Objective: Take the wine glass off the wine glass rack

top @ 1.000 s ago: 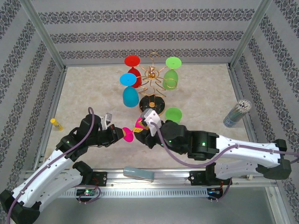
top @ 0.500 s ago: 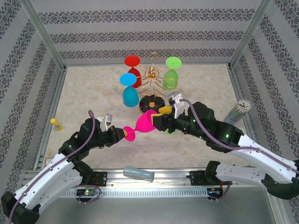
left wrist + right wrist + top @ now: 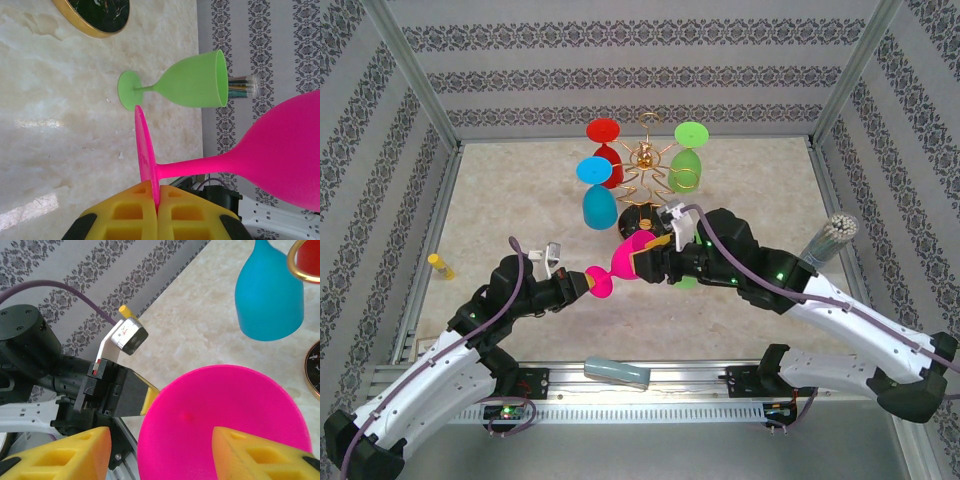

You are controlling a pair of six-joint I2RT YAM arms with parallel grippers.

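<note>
Overhead, marbled tabletop [image 3: 500, 190] (bearing wine glass rack [image 3: 646, 158]) inside damask-striped walls [image 3: 640, 80].

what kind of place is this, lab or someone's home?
Most likely a lab test cell dressed up as a room, not a home: aluminium frame posts holding wallpaper-print panels, a marble-look tabletop, and a mounting rail along the near edge.

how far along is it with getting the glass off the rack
Done: one green plastic wine glass stands on the table, and the pink plastic wine glass is off the gold wire rack. In hand: left gripper clamps its foot, right gripper straddles the bowl, jaws open. To do: setting it down; three more glasses hang there.
</note>
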